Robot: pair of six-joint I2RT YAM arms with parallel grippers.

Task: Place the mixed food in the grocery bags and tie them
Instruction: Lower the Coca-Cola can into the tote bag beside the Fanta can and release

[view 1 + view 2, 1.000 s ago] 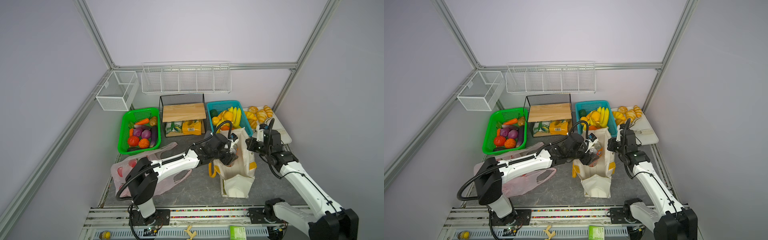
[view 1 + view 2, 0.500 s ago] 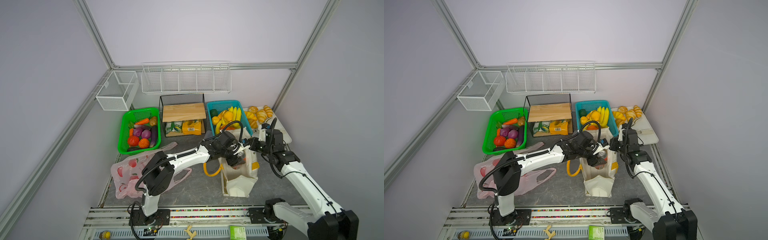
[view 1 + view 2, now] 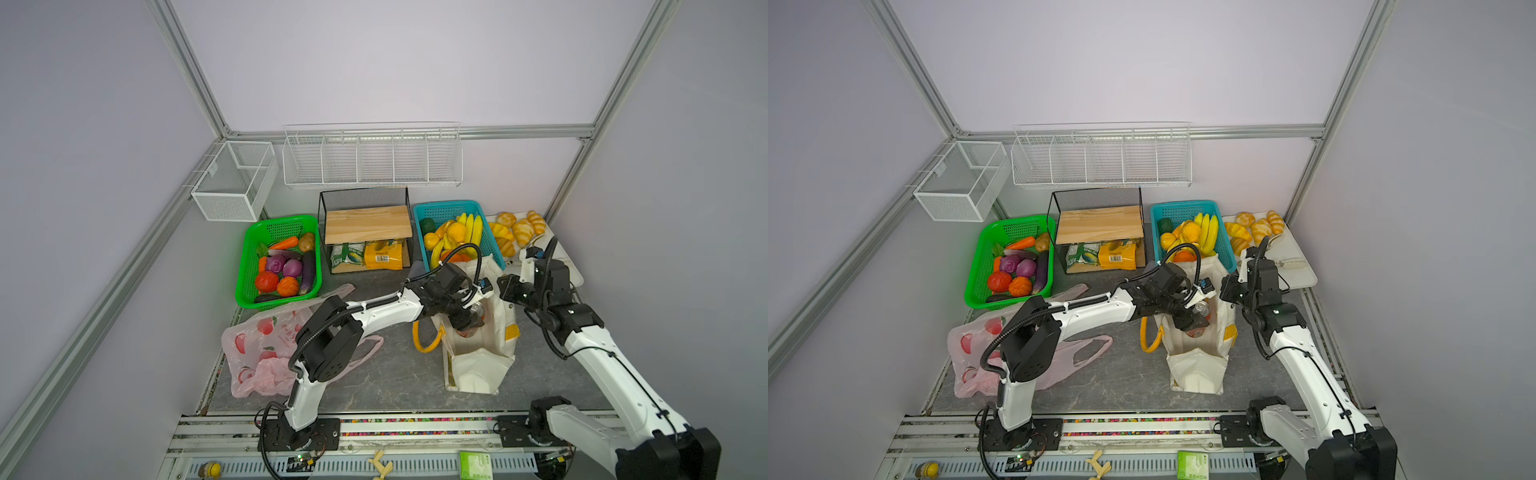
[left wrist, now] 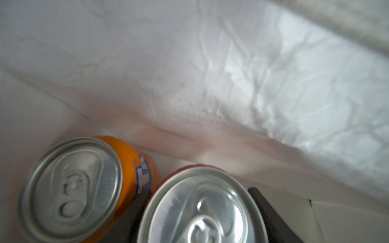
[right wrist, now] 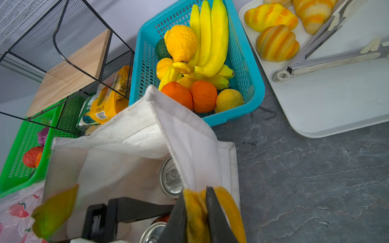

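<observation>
The left hand, clasping the red soda can inside the tote, could topple the Fanta can if the yellow handle pinched by the right hand slips.

Tote is showing plain cream canvas, its handle showing yellow. Fanta can is showing orange with blue-and-white lettering and a silver top. Red soda can is showing a silver top with a red edge. Plastic bag is showing translucent pink with red fruit prints. Green basket is looking bright green and teal basket teal, both perforated. Bananas are showing yellow, croissants golden with orange stripes. Tray is looking white. Tabletop is showing dark grey with pale marble veining. Rack is showing black mesh around a pale wood board.
</observation>
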